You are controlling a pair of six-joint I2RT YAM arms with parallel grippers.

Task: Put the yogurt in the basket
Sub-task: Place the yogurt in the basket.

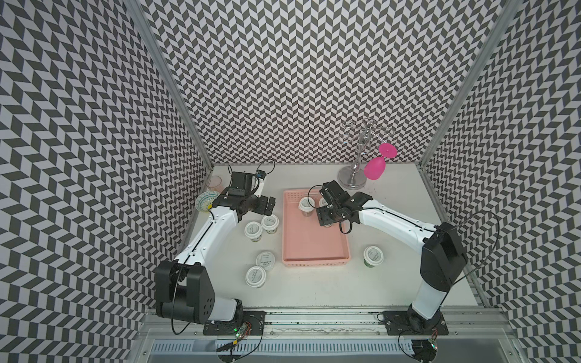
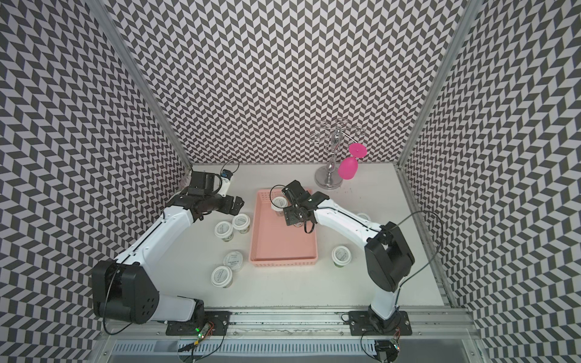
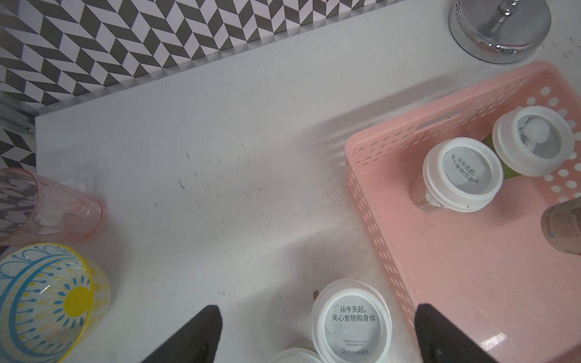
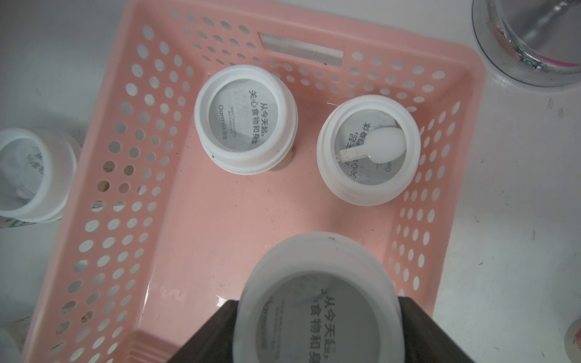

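Yogurt cups stand on both sides of the pink basket [image 1: 314, 245] and inside it. At the far left, a clear pinkish glass [image 1: 214, 184] and a patterned bowl [image 1: 206, 201] sit by the wall. Next to them the left gripper [image 1: 268, 205] hovers with its jaws spread wide and empty, well above the back pair of cups [image 1: 270, 222], which stand just beside each other on the white table [image 1: 393, 283]. A front pair [image 1: 255, 275] stands nearer the robot, also left of the basket.

Two cups stand upright in the basket's far end, one with a plain lid [image 4: 245, 121] and one with a small white spoon in its lid [image 4: 367, 147]. Near them the right gripper [image 4: 319, 303] is clamped on a third cup [image 4: 314, 257] over the basket floor; whether that cup touches the floor cannot be told. Behind the basket's far right corner rises a chrome stand [image 1: 352, 180] carrying a magenta glass [image 1: 375, 168]. Right of the basket, a lone cup [image 1: 373, 254] stands on the table.
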